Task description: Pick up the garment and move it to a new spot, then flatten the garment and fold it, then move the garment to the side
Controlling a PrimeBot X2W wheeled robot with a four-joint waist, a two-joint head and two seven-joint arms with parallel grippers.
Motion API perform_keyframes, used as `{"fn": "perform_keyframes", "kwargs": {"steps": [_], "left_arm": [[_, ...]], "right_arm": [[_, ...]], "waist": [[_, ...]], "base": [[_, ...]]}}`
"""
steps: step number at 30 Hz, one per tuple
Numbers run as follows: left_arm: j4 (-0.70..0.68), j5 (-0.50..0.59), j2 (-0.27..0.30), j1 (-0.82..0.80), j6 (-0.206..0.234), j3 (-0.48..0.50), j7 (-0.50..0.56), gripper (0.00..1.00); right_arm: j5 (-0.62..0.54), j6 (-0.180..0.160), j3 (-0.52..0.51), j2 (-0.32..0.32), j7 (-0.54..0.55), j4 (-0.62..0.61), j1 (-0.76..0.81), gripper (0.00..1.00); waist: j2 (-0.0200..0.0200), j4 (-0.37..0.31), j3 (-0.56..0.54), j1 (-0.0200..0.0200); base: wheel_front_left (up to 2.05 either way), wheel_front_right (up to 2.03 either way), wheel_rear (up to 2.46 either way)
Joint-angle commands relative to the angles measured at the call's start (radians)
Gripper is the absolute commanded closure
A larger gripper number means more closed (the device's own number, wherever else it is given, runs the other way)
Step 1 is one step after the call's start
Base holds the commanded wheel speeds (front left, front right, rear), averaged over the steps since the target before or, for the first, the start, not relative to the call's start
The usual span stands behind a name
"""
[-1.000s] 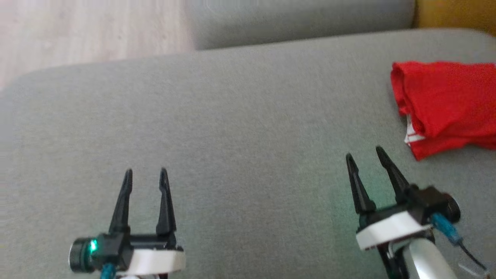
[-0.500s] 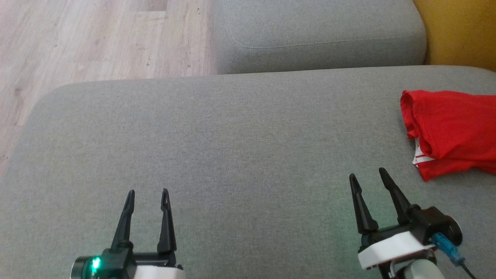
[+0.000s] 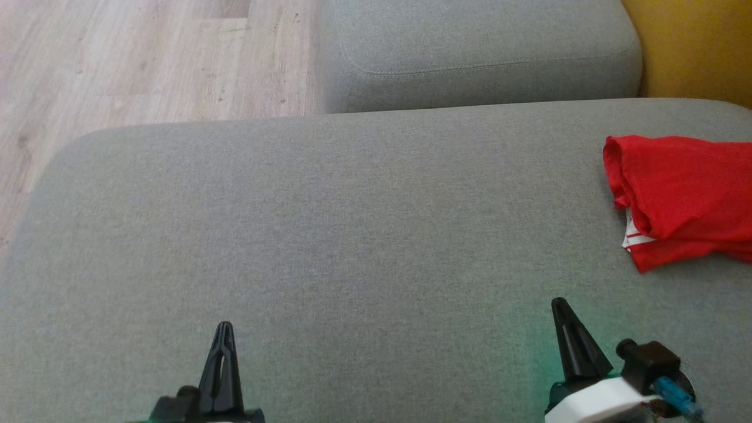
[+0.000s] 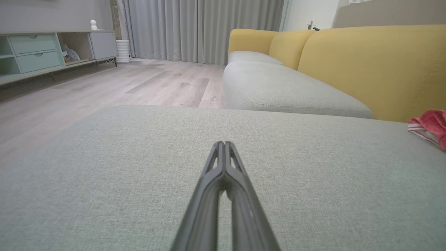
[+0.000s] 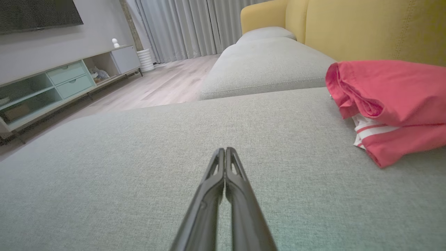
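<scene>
The garment [image 3: 684, 197] is red with a white striped trim, folded into a bundle at the right edge of the grey cushion [image 3: 352, 235]; it also shows as the garment [image 5: 390, 104] and as a small part of the garment [image 4: 430, 126]. My left gripper [image 3: 223, 330] is shut and empty near the cushion's front, far left of the garment; its tips meet in the left gripper [image 4: 224, 143]. My right gripper [image 3: 561, 305] is shut and empty, a short way in front of and left of the garment, as the right gripper [image 5: 224, 150] confirms.
A second grey seat cushion [image 3: 482, 53] lies beyond, with the yellow sofa back [image 3: 693, 47] at the right. Wooden floor [image 3: 135, 64] runs past the cushion's left and far edges. A low cabinet [image 5: 66, 83] and curtains [image 4: 202, 28] stand across the room.
Both grippers have gone from open to shut and drawn back toward the bottom of the head view. The garment stays put; the head camera tilted between the earliest frame and the later ones.
</scene>
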Motion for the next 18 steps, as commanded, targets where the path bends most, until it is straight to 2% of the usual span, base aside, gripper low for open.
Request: {"fn": "perform_keyframes", "kwargs": {"steps": [1,18], "left_arm": [[-0.033,-0.032,0.004,-0.034,-0.008,0.007,0.002,1.0],[-0.011,-0.258,0.016,-0.071,-0.045,0.036,0.043,1.0]], "right_arm": [[0.036,0.0,-0.004,-0.004,0.007,-0.036,-0.039,1.0],[0.265,0.0,-0.024,-0.016,0.047,-0.04,-0.063,1.0]], "waist": [[-0.0001,-0.001,0.0,0.0],[-0.0001,-0.008,0.003,0.0]], "base": [[0.0,0.0,0.0],[0.0,0.0,0.0]]}}
